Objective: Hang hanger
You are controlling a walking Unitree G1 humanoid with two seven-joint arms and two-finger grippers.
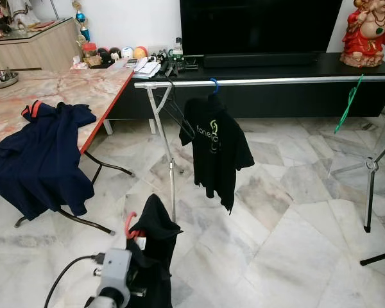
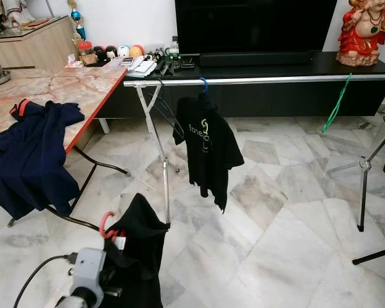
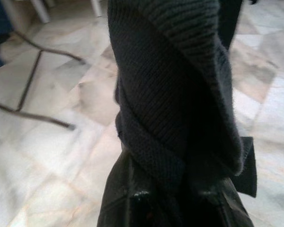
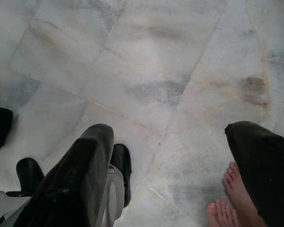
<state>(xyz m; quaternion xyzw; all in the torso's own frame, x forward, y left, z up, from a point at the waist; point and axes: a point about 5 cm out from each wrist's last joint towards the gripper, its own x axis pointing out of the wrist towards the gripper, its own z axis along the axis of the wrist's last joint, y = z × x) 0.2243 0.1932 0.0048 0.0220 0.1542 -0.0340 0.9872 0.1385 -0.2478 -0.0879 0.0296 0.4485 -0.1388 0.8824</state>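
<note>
Red hanger [image 1: 129, 224]: lower left, carrying black garment [image 1: 155, 250].
Left pincer [image 3: 175, 203]: clamped on garment and hanger.
Right pincer [image 4: 180, 161]: spread wide, empty, above marble floor [image 4: 170, 71].
Rail [image 1: 269, 81]: upper centre.

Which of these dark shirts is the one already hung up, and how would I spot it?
Find the long silver rail running in front of the black TV cabinet. Near its left end a black T-shirt hangs from a blue hook. Unlike the navy shirt draped over the marble table or the black garment in the left gripper, it bears a pale green logo.
</note>
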